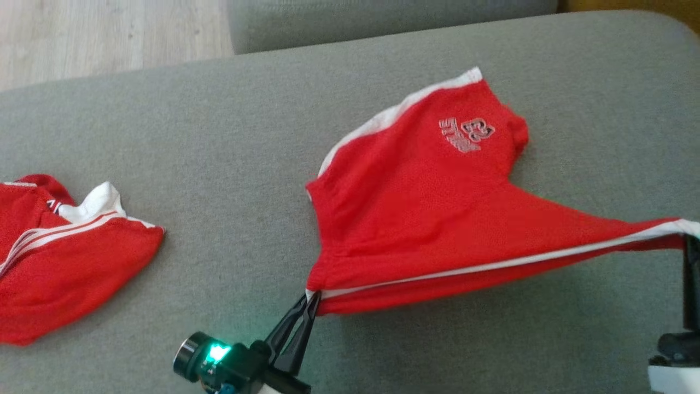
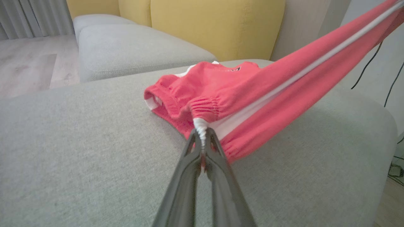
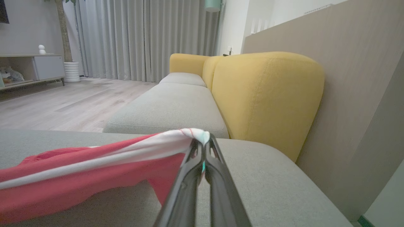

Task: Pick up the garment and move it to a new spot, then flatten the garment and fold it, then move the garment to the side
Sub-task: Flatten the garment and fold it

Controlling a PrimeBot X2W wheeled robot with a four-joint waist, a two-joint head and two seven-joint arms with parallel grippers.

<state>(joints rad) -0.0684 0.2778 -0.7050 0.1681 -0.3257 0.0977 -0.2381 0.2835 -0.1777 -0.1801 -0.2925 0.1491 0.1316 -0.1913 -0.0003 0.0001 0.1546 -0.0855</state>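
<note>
The garment [image 1: 432, 208] is a pair of red shorts with white side stripes and a grey printed logo, stretched over the grey cushion [image 1: 219, 137]. My left gripper [image 1: 311, 298] is shut on its near left corner, pinching the white stripe end [image 2: 201, 126]. At the right edge, my right gripper [image 1: 690, 236] is shut on the other corner [image 3: 197, 135]. The near edge hangs taut between both grippers, lifted off the cushion. The far part with the logo rests on the cushion.
A second red garment with white stripes [image 1: 60, 257] lies crumpled at the left of the cushion. A yellow backrest [image 3: 265, 94] and another grey seat [image 3: 170, 110] stand beyond. Wood floor [image 1: 109, 33] lies past the cushion's far left edge.
</note>
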